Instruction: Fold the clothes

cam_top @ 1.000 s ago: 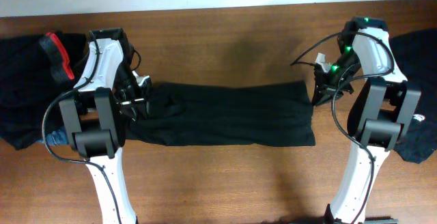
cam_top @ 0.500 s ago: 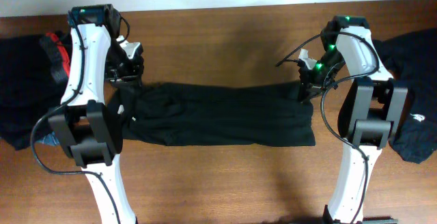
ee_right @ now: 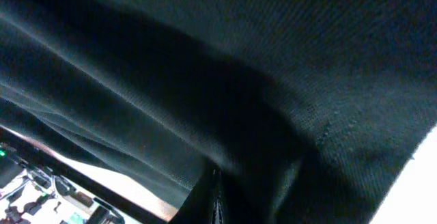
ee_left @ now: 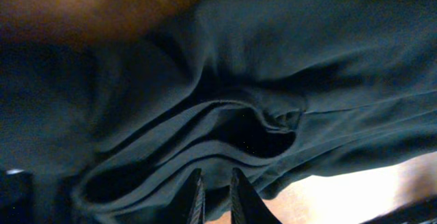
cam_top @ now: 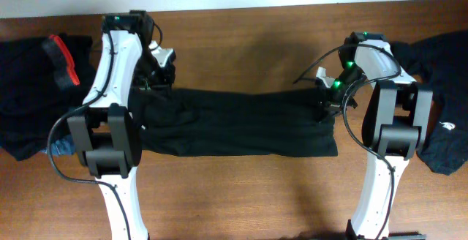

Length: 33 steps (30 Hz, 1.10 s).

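While the left gripper is holding its jaws almost together, with only a thin slit showing between the fingers, it is hovering empty above the shirt's left end. The right gripper is standing fully closed, its tips sinking into dark cloth that is filling most of the wrist view. Seen from overhead, it is gripping the shirt's right edge near the far corner.

Between the two grippers the shirt is lying as a long black band across the middle of the table, running left to right. Its near edge is resting flat, and its left end is bunching into several creases beside the left arm.

Beyond the left arm a pile of black clothes is lying at the table's left edge, with a red band showing on top. Beyond the right arm another black garment is lying at the right edge, with a small white logo showing on it beside the arm.
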Tool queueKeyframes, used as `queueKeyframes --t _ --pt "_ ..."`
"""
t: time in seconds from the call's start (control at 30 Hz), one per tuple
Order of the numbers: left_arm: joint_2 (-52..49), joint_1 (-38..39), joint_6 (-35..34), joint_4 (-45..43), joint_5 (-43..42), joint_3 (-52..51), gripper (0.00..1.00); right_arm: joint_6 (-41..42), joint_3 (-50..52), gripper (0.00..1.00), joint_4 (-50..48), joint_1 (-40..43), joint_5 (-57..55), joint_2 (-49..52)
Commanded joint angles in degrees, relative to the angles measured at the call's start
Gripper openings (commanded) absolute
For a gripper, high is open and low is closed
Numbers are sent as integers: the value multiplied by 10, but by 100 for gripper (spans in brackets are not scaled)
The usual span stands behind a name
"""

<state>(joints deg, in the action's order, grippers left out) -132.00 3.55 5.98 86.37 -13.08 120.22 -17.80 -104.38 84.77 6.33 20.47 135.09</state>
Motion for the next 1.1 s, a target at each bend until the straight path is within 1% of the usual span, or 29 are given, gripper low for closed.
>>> queueKeyframes --t 0.0,0.1,0.2,0.27,0.33,0.53,0.63,0.73,0.8,1.03,1.07 --pt "8 -3 -1 -25 -6 -73 14 -4 17 7 -9 -3 0 2" --pt "8 -5 -1 -59 6 -135 14 -4 17 8 -9 -3 -8 2" --pt "8 -7 -2 -80 69 -193 15 -4 17 8 -9 0 -19 2" --pt "8 -9 -1 -83 89 -211 15 -4 17 8 -9 3 -19 2" --pt "8 -13 -2 -90 99 -225 19 -4 17 8 -9 6 -19 2" --pt "8 -17 -2 -110 94 -236 19 -2 17 8 -12 12 -19 2" --pt "8 -17 -2 -113 94 -236 23 -2 17 7 -17 12 -18 2" --pt "8 -17 -2 -114 94 -236 23 1 7 8 -17 13 -16 2" --pt "8 -17 -2 -114 94 -236 24 7 -5 13 -15 16 -16 2" --pt "8 -17 -2 -115 94 -236 25 9 -13 24 12 58 -13 2" --pt "8 -17 -2 -117 95 -236 25 9 -13 28 17 66 -8 2"
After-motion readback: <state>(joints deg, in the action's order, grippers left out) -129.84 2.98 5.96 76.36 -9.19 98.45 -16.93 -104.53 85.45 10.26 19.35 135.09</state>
